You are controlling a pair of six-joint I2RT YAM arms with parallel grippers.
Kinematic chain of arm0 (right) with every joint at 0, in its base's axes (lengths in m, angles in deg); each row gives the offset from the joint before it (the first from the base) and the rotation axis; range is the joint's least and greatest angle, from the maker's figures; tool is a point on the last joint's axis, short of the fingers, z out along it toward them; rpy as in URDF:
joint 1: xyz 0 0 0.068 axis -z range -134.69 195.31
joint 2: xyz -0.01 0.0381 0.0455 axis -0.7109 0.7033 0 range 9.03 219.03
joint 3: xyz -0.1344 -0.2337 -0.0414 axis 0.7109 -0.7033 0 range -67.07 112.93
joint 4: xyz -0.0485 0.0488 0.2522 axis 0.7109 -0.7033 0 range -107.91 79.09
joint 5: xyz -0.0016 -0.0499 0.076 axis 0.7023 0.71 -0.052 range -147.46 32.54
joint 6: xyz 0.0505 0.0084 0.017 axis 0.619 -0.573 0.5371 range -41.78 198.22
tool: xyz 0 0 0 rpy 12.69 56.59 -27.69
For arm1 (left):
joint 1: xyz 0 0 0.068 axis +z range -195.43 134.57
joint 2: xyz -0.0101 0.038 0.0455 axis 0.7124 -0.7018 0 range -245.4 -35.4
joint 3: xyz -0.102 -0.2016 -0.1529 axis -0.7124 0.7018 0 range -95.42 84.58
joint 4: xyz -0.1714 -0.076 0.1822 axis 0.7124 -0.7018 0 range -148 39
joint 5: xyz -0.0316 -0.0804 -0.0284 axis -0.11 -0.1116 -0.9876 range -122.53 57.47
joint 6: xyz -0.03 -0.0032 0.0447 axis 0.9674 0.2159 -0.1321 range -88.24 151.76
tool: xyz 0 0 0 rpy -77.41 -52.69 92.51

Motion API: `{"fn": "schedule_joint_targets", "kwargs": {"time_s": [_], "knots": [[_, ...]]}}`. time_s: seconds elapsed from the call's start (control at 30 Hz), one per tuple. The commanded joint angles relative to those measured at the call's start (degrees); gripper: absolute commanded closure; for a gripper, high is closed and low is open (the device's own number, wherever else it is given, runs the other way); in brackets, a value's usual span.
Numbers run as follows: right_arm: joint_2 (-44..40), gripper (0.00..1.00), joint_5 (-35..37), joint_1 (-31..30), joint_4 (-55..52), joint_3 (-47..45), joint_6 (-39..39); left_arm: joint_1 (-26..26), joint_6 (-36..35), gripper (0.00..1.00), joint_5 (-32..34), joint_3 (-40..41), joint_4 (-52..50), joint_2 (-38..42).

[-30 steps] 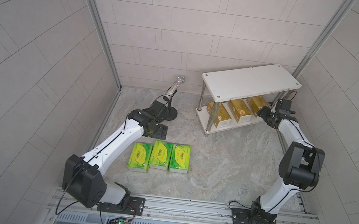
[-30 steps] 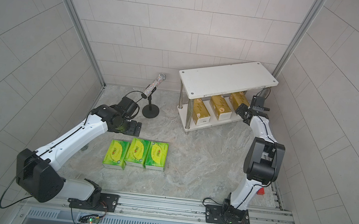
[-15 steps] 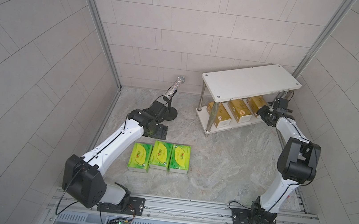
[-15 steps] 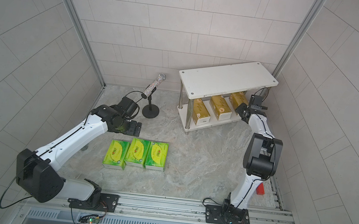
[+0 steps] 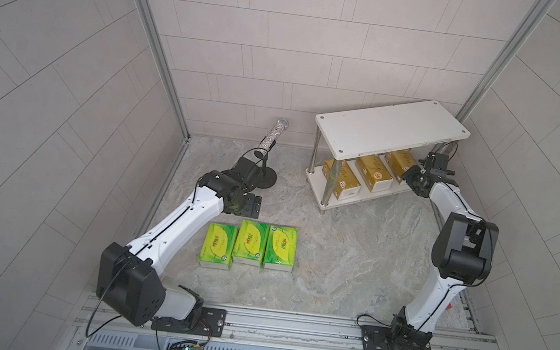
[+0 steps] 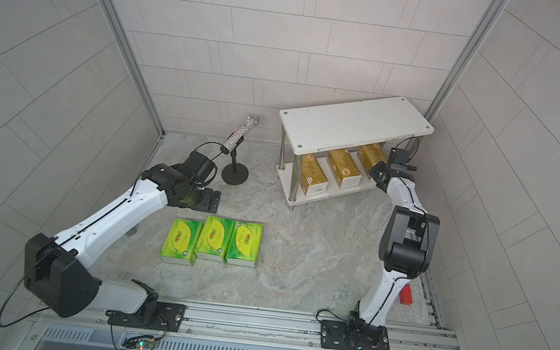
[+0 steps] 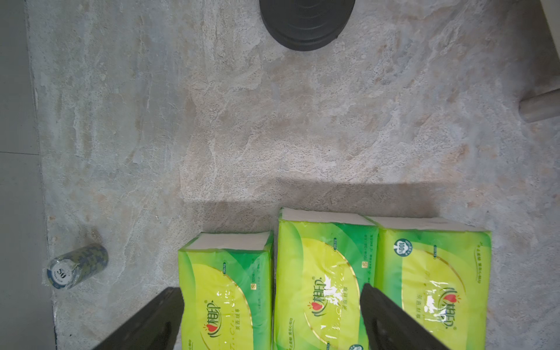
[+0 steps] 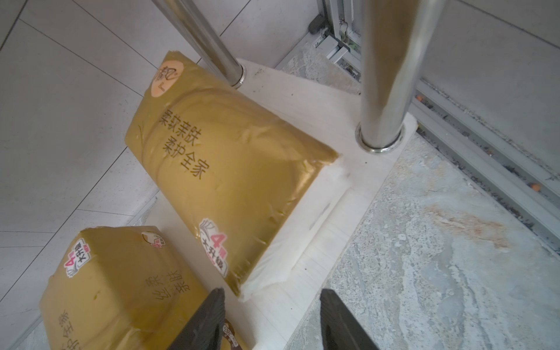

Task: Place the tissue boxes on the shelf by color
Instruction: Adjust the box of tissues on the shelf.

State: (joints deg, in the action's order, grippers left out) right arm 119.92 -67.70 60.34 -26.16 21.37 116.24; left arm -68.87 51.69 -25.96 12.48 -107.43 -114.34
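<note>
**Item 1. My left gripper (image 7: pixel 269 291).** Jaws wide and empty, hanging over the green packs on the tabletop (image 7: pixel 303 136).
- Under the gap between my fingers: the end green pack (image 7: pixel 224 288) and most of the middle green pack (image 7: pixel 321 272).
- Outside one finger: the third green pack (image 7: pixel 433 272).
- All three packs touch side to side.

**Item 2. My right gripper (image 8: pixel 272 292).** Jaws part open, nothing between them.
- Just ahead of the fingertips: a gold pack (image 8: pixel 230 169) on the lower board (image 8: pixel 318 136).
- Beside one finger: a second gold pack (image 8: pixel 121 288).

**Item 3. Shelf (image 5: pixel 391 128).** The gold packs sit on the lower tier. Nothing is on the top board.

**Handling note (my judgement).**
- The green packs belong on the top board, and the left jaws take the first one.
- The jaws now span two packs, so I shift sideways until only the end green pack lies between my fingers.
- One finger goes down its free side and the other eases into the seam.
- I descend slowly and close across the narrow width. The wrap is soft and will give, so I grip low.
- My right jaws should back away clear of the chrome leg (image 8: pixel 385 75).
</note>
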Motion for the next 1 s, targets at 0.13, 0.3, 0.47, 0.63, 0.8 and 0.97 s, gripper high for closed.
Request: {"fn": "schedule_joint_targets", "kwargs": {"time_s": [0.13, 0.3, 0.47, 0.63, 0.8, 0.97], "knots": [[1.48, 0.47, 1.17, -0.25, -0.75, 2.16, 0.82, -0.28, 0.91, 0.01, 1.01, 0.45, -1.15, 2.22], [2.18, 0.50, 1.32, -0.22, -1.19, 2.52, 0.85, -0.29, 1.02, 0.01, 1.16, 0.55, -1.23, 2.49], [2.58, 0.53, 1.97, -0.26, -1.37, 2.61, 0.83, -0.29, 1.08, 0.01, 1.32, 0.63, -1.22, 2.50], [3.01, 0.54, 2.03, -0.26, -1.30, 3.03, 1.13, -0.28, 1.43, 0.01, 1.42, 0.90, -1.15, 2.60], [3.27, 0.54, 2.92, -0.35, -1.40, 3.27, 1.31, -0.29, 1.52, 0.01, 1.21, 0.62, -0.96, 2.47], [4.05, 0.54, 2.58, -0.26, -2.28, 4.48, 0.84, -0.29, 1.57, 0.01, 1.52, 1.07, -0.99, 3.00]]}}
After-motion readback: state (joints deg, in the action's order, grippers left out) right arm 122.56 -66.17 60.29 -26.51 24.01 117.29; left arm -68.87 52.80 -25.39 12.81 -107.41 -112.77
